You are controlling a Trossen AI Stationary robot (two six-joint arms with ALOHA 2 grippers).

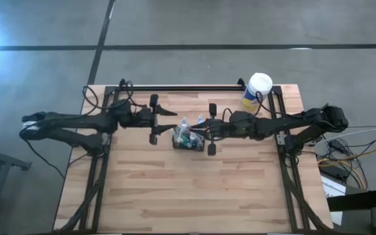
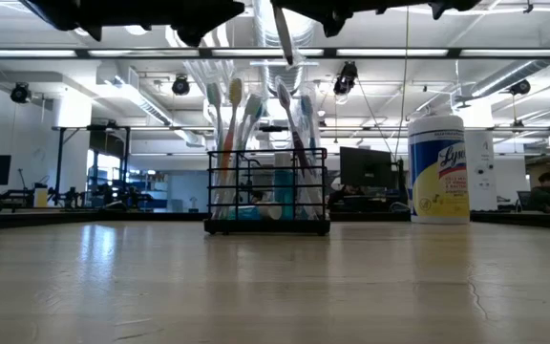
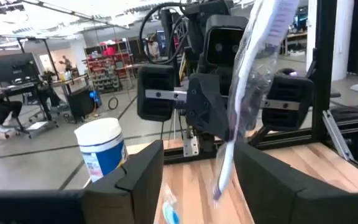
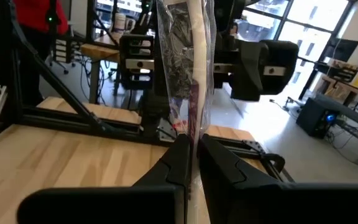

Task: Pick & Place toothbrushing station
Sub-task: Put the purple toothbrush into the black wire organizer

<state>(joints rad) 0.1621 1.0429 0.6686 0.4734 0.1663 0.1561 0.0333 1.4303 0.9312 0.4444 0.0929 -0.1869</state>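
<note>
The toothbrushing station (image 2: 267, 191), a small black wire holder, stands on its base at the table's middle (image 1: 188, 139). Several toothbrushes stand upright in it. My right gripper (image 4: 194, 146) reaches level from the table's right, above the holder (image 1: 203, 129), and is shut on a toothbrush in clear wrap (image 4: 188, 68). My left gripper (image 3: 197, 180) faces it from the table's left (image 1: 172, 121). It is open, with its fingertips still short of the wrapped toothbrush (image 3: 247, 93) and touching nothing. My right gripper pinches the wrapped toothbrush's handle (image 4: 193, 127) between its two fingers, which lie level from the table's right and across the brush. The brush stands nearly upright, with most of its length above the fingers. Its lower end (image 2: 283, 33) hangs clear above the holder.
A white-lidded canister with a yellow label (image 1: 258, 90) stands at the table's far right (image 2: 438, 167). A black frame rail (image 1: 175, 87) runs along the far edge. Bare wood (image 1: 188, 189) lies on the near side of the holder.
</note>
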